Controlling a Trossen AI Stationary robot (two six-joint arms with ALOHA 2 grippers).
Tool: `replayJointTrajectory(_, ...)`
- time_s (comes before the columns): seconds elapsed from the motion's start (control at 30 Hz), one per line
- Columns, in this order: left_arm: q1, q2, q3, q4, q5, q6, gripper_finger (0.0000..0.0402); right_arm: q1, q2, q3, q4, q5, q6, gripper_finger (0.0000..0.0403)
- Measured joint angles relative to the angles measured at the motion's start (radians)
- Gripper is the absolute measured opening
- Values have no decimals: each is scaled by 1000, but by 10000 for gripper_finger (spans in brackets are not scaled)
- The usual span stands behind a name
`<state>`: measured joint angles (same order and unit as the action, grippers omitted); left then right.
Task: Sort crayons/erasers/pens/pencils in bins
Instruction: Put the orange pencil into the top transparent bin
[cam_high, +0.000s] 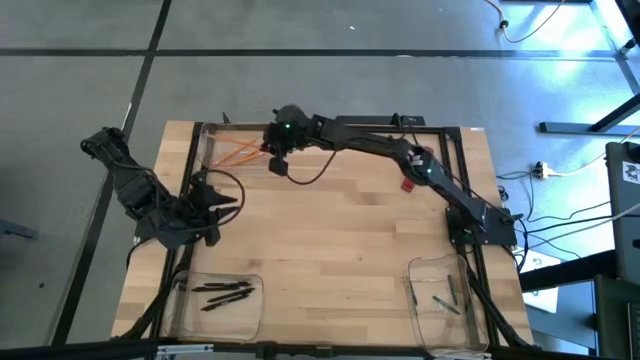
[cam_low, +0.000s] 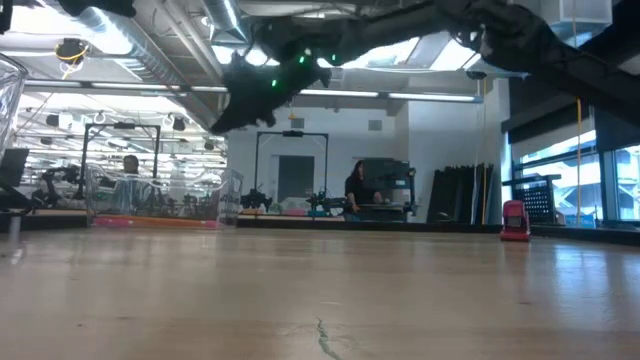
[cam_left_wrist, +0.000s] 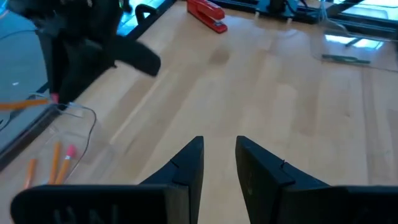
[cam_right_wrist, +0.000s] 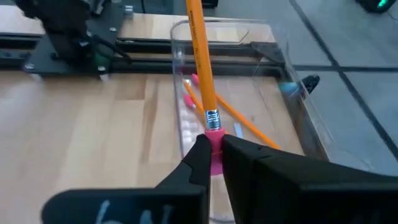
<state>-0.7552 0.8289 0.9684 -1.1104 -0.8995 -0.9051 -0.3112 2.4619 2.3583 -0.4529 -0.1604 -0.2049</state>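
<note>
My right gripper (cam_right_wrist: 214, 152) is pinched on a pencil (cam_right_wrist: 200, 65) by its pink eraser end over the far bin (cam_right_wrist: 273, 68), while my left gripper (cam_left_wrist: 219, 163) sits partly open, holding nothing.

No text can be read anywhere; the pencil (cam_right_wrist: 200, 59) in the right wrist view carries a dark imprint along its orange shaft (too small and blurred to make out); the red stapler (cam_left_wrist: 207, 15) shows no legible brand; nothing on the bins (cam_high: 222, 301) can be read.
</note>
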Motion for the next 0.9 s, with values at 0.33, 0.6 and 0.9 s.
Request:
replayJointTrajectory(0.33, 0, -1, 0, -5, -1, -1, 85, -36, 45, -43, 72, -24, -15, 25)
replayJointTrajectory(0.6, 0, 0, 0, -3, -1, -3, 85, -46, 80, -45, 96, -53, -14, 27)
replayJointTrajectory(0.9, 0, 0, 0, -3, -1, -4, 85, -47, 83, -45, 92, -52, -14, 39)
